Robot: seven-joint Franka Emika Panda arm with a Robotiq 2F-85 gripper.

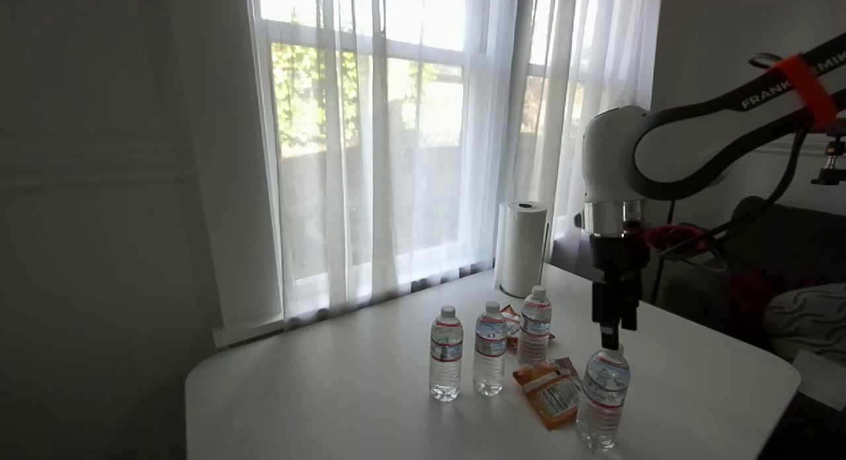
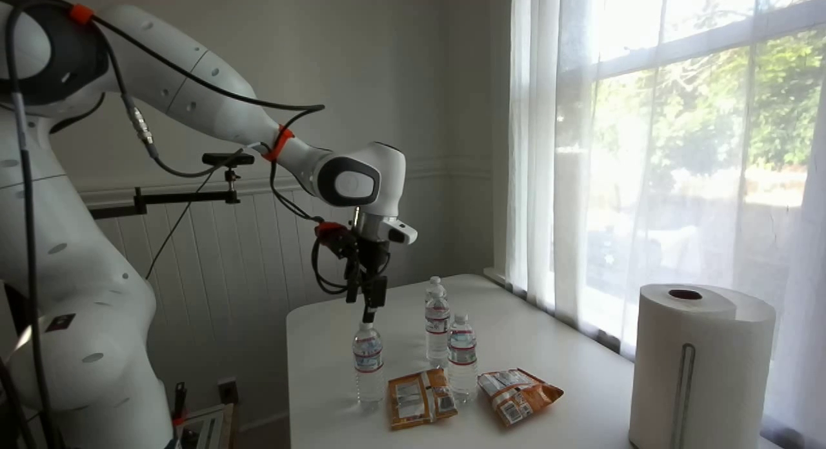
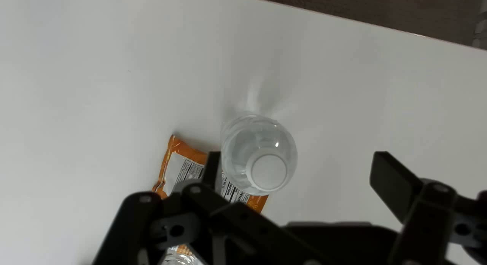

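Note:
In the wrist view my gripper (image 3: 296, 166) stands open above a capped clear water bottle (image 3: 243, 143), its jaws wide apart. The bottle's white cap (image 3: 269, 172) is nearer the left finger than the right one, and nothing is held. Both exterior views show this bottle (image 1: 603, 400) (image 2: 369, 365) upright on the white table, with the gripper (image 1: 618, 331) (image 2: 362, 307) pointing down at about cap height; whether a fingertip touches the bottle I cannot tell. Beside it lies an orange packet (image 1: 552, 392) (image 2: 419, 400), partly hidden by the left finger in the wrist view.
Upright bottles (image 1: 446, 354) (image 1: 489, 351) (image 1: 534, 328) stand beyond the packet. Another orange packet (image 2: 519, 396) lies by them. A paper towel roll (image 1: 523, 248) (image 2: 697, 365) stands near the curtained window (image 1: 396, 149). One table edge (image 3: 354, 22) crosses the top of the wrist view.

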